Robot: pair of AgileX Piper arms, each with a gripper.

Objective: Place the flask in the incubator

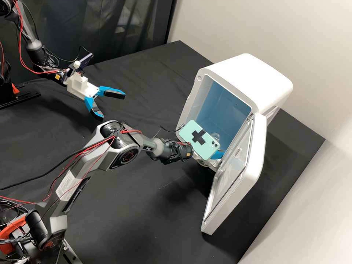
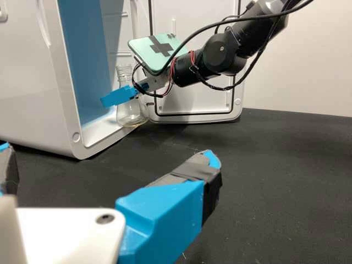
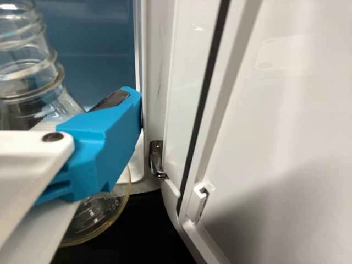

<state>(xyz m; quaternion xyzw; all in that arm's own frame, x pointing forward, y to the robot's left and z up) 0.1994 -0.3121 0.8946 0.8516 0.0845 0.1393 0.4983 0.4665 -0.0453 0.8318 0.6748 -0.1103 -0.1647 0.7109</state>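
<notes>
Illumination is bright and diffuse, coming from overhead. In the high view the black desk [image 1: 154,73] shows a soft sheen, with a faint, blurred-edge shadow beneath the right arm [image 1: 110,150]. The top of the white incubator [image 1: 253,80] approaches glare. In the right wrist view the flask [image 3: 27,66] carries pale highlights.

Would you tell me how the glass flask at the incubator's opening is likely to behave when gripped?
The flask looks like smooth clear glass, so it is probably rigid, fragile and slippery in the right gripper. It appears empty, so likely light. Its wide base under a narrow threaded neck suggests it stands stably but would roll if laid down.
</notes>
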